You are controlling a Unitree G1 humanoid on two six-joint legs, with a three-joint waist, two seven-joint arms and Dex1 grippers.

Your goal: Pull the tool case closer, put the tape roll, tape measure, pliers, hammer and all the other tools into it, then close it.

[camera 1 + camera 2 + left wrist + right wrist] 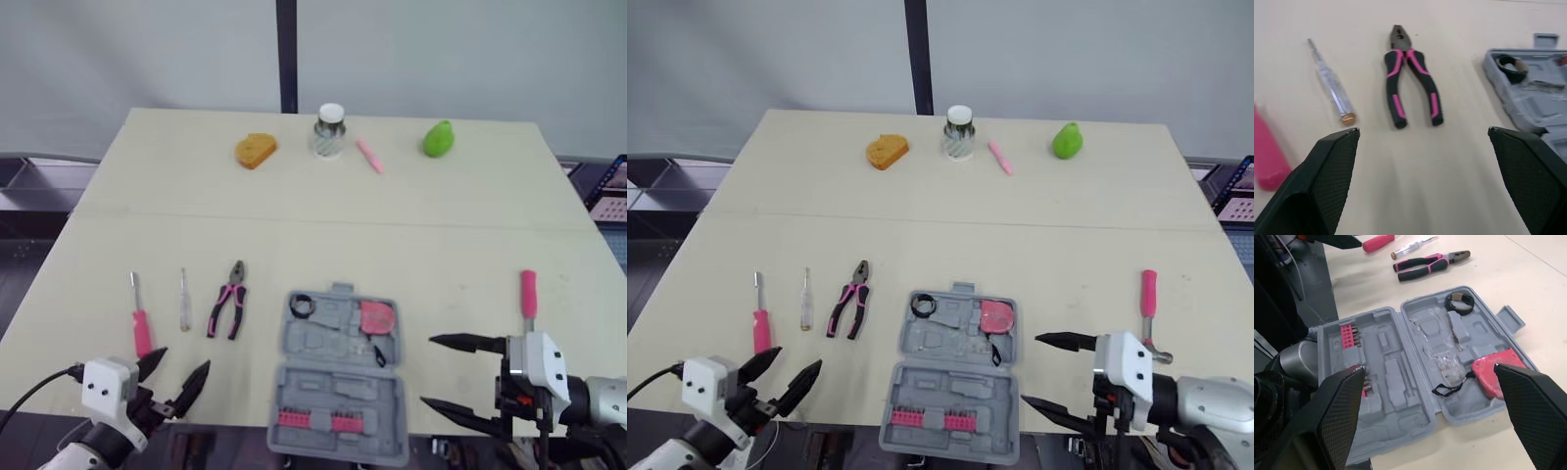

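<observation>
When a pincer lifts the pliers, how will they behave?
The pliers look like stiff metal, probably heavy for their size. Their handles lie spread apart, so they may swing at the joint. The rubbery-looking grips should slip little.

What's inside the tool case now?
The tool case holds a tape roll, pink tape measure and pink bit strip; other slots look empty. Under the tape measure is hidden.

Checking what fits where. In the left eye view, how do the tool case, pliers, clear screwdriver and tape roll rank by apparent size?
1. tool case, by far
2. pliers
3. clear screwdriver, somewhat shorter and much thinner
4. tape roll, lying in the case
All sit at similar distance, so the order holds.
</observation>
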